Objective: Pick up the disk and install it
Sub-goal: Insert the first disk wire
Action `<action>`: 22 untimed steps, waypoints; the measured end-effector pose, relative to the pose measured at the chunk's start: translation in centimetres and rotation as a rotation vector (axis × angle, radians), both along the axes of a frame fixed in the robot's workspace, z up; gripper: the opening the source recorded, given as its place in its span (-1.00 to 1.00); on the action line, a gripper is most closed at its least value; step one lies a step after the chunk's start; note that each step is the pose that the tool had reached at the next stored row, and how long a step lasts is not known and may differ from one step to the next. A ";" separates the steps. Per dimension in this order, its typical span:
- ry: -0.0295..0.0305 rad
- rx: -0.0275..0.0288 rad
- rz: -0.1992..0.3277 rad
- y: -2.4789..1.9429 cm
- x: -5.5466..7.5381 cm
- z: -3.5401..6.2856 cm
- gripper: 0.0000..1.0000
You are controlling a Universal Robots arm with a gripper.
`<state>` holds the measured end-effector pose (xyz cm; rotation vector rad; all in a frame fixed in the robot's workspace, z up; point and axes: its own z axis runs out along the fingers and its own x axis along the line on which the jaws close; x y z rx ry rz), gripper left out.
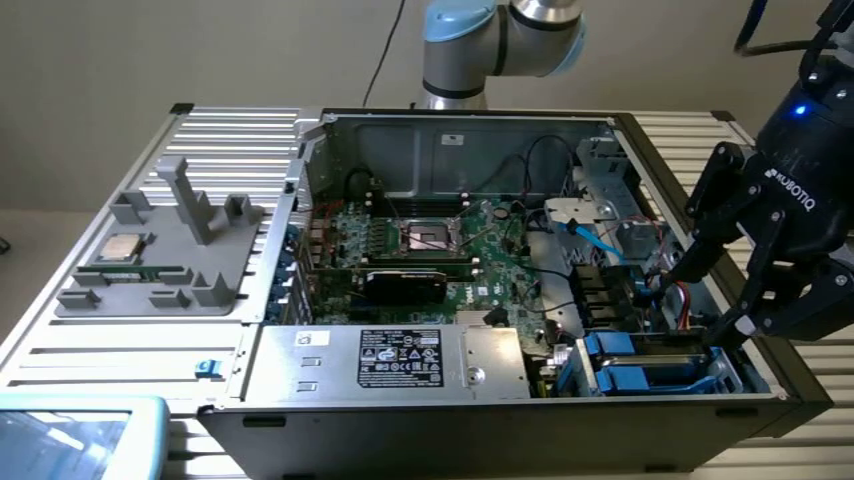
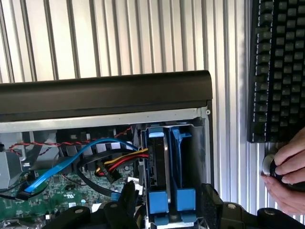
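The disk [image 2: 157, 167] stands on edge in the blue drive cage [image 1: 641, 365] at the corner of the open computer case [image 1: 441, 150]; its grey metal edge shows between blue rails. My gripper [image 1: 707, 305] hangs over that corner at the exterior view's right, open. In the wrist view the gripper [image 2: 169, 205] has one black finger [image 2: 127, 198] on each side of the cage, the disk below the gap. I cannot tell whether the fingers touch the rails.
Blue, red and yellow cables [image 2: 95, 157] run beside the cage. A silver power supply box [image 1: 387, 360] lies along the case front. A grey fixture [image 1: 160, 250] holds a processor chip [image 1: 124, 247]. A black keyboard [image 2: 279, 71] and a person's hand [image 2: 288, 176] lie outside the case.
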<state>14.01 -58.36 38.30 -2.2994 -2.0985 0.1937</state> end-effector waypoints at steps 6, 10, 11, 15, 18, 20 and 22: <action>-0.0182 -0.0006 0.000 0.28 -0.4 -0.02 0.32; -0.0243 -0.0015 0.000 0.30 -0.4 -0.02 0.32; -0.0244 -0.0016 0.000 0.31 -0.4 -0.02 0.32; -0.0300 -0.0016 -0.002 0.52 -0.9 -0.03 0.32; -0.0357 -0.0016 -0.002 0.80 -1.4 -0.05 0.32; -0.0395 -0.0015 -0.002 1.04 -1.7 -0.09 0.32; -0.0433 -0.0015 -0.002 1.33 -2.0 -0.12 0.32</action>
